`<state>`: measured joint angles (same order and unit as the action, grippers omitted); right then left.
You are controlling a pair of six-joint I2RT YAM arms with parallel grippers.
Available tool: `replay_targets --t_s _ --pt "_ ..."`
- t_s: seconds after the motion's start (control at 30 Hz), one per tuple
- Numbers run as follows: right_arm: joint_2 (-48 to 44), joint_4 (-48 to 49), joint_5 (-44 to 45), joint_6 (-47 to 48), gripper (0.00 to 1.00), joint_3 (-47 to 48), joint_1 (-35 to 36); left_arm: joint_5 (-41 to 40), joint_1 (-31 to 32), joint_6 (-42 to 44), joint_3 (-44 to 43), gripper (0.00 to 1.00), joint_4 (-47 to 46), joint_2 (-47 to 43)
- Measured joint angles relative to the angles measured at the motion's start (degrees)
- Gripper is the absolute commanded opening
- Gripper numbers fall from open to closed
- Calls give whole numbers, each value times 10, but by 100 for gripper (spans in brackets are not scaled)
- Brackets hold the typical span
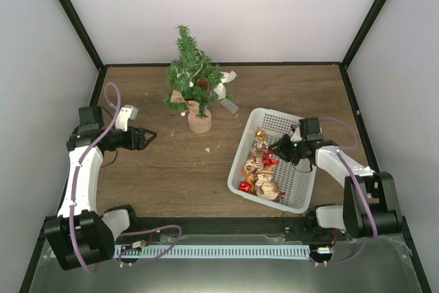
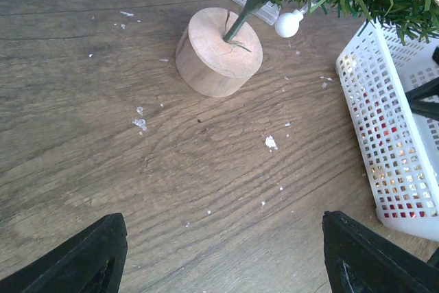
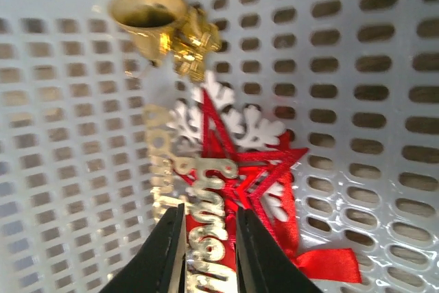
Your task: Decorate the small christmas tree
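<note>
The pick-up step is in hand: the right claw (image 3: 209, 219) is down in the basket (image 1: 239, 159), its jaws just opening over a gold word (image 3: 206, 186) ornament lying across a red star (image 3: 257, 169). The left claw (image 1: 148, 138) hangs wide open and empty over the table (image 1: 164, 176), left of the tree (image 1: 194, 80). The tree stands upright at the back of the table, near the basket's far-left corner. Next, I judge, the ornament must be gripped and lifted clear without dragging the star's ribbon (image 3: 326, 265) along, then carried over and hung on the tree.

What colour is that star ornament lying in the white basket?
Red; the star shows best in the right wrist view.
</note>
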<state>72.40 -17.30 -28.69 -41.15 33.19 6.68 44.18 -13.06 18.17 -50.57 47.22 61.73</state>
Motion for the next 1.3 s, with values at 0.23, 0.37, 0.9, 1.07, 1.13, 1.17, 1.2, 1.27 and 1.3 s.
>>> replay_targets --t_s 0.23,0.37,0.9,1.07,1.13,1.17,1.2,1.27,1.3 --pt "55 -4 -29 16 25 -6 0 0 0 0 0 78 0 -1" --pt "62 -12 -21 23 27 -5 0 0 0 0 0 78 0 -1" --pt "81 124 -121 -6 28 -67 -1 0 0 0 0 78 0 -1" --pt "57 166 -146 -18 23 -82 -1 0 0 0 0 78 0 -1" --pt "39 175 -150 -20 23 -84 -1 0 0 0 0 78 0 -1" --pt "31 179 -152 -20 23 -85 -1 0 0 0 0 78 0 -1" --pt "21 183 -154 -21 23 -86 -1 0 0 0 0 78 0 -1" --pt "5 189 -158 -21 23 -88 -1 0 0 0 0 78 0 0" --pt "0 193 -160 -21 23 -88 -1 0 0 0 0 78 0 0"
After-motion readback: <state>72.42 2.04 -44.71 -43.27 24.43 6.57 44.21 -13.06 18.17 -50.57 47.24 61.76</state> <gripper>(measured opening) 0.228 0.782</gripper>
